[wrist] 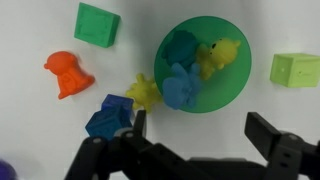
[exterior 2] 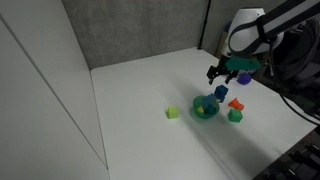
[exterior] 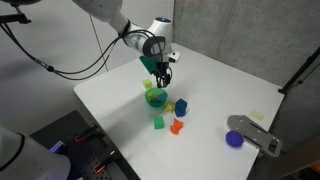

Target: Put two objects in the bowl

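A green bowl (wrist: 228, 90) sits on the white table and also shows in both exterior views (exterior: 156, 98) (exterior 2: 205, 110). It holds a blue toy (wrist: 180, 85), a darker blue-green piece (wrist: 182, 45) and a yellow toy (wrist: 220, 55). My gripper (wrist: 200, 130) is open and empty, hovering well above the bowl, and shows in both exterior views (exterior: 163, 75) (exterior 2: 225, 75). Next to the bowl lie a yellow toy (wrist: 145, 92), a blue block (wrist: 108, 117), an orange toy (wrist: 68, 73), a green block (wrist: 97, 23) and a light green block (wrist: 295, 69).
A purple round object (exterior: 235, 139) and a grey object (exterior: 255, 132) lie near the table's edge in an exterior view. A grey wall panel stands behind the table. Cables hang from the arm.
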Robot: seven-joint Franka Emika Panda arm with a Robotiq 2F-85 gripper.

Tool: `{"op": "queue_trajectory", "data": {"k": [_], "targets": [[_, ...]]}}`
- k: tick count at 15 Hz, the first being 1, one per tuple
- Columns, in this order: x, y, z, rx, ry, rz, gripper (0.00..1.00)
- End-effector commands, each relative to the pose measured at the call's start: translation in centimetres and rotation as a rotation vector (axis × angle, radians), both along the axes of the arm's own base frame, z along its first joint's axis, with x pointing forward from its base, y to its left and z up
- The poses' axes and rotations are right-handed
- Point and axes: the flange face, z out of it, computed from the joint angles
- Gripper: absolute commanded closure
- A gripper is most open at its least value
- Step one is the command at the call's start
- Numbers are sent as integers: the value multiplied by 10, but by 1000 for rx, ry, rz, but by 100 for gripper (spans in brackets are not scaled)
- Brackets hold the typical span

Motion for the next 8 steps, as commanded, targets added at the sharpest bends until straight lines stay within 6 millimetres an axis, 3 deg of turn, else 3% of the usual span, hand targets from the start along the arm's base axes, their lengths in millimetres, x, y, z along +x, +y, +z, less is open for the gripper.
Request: {"op": "queue_trajectory", "data": {"k": [1, 8], "targets": [[-26, -11, 42, -5, 34, 55, 0], [-93, -45, 109, -72, 97, 165, 0]]}}
